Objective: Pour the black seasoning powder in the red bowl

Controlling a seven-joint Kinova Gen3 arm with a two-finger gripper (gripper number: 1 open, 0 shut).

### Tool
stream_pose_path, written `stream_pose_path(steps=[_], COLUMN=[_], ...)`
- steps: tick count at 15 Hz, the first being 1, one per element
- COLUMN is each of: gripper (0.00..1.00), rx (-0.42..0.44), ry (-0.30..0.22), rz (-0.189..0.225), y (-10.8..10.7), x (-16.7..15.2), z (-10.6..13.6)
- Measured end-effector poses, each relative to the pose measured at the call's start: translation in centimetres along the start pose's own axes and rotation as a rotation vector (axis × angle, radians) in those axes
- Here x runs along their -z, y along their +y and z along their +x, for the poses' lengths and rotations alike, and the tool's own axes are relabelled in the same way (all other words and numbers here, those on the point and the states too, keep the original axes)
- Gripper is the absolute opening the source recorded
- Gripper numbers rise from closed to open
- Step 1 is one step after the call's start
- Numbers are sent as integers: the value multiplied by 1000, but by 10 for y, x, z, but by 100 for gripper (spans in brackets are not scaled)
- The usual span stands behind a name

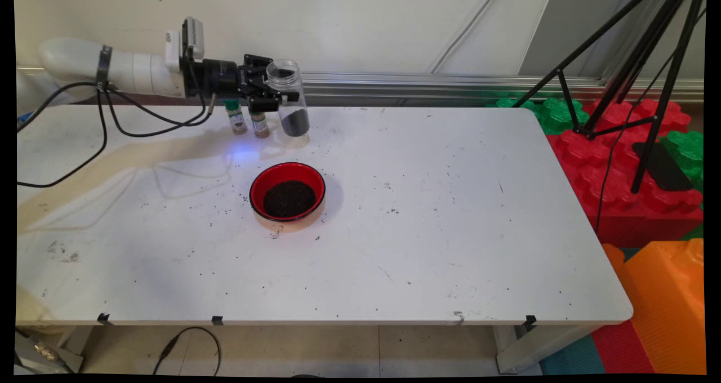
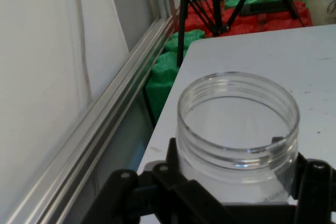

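- I saw the gripper (image 1: 269, 92) clamped round the clear jar (image 1: 287, 98), held upright at the worktop's (image 1: 428, 214) far edge, just beside two spice bottles (image 1: 248, 121).
- Dark grains filled its bottom.
- The red bowl (image 1: 287, 191) of grains sat nearer.
- I judged keeping the jar level prevented spills.

A white bench (image 1: 428, 214) fills the middle of the frame, scattered with dark specks. Left of centre sits a red bowl (image 1: 287, 192) (dark grains inside). Two small spice bottles (image 1: 248, 119) stand at upper left.
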Motion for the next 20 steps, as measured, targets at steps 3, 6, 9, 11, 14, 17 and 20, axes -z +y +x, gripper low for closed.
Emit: stream_pose_path(steps=[3,6,9,11,14,17,20], gripper=[0,0,0,0,0,0,0], rx=[-48,-103,-160,-195,-260,-331,-388], ry=[6,14,22,25,30,31,33], rz=[-19,-44,-68,-81,-101,-114,-124], y=[2,7,12,16,22,27,32], x=[6,10,13,13,13,11,11], z=[8,14,19,22,27,31,33])
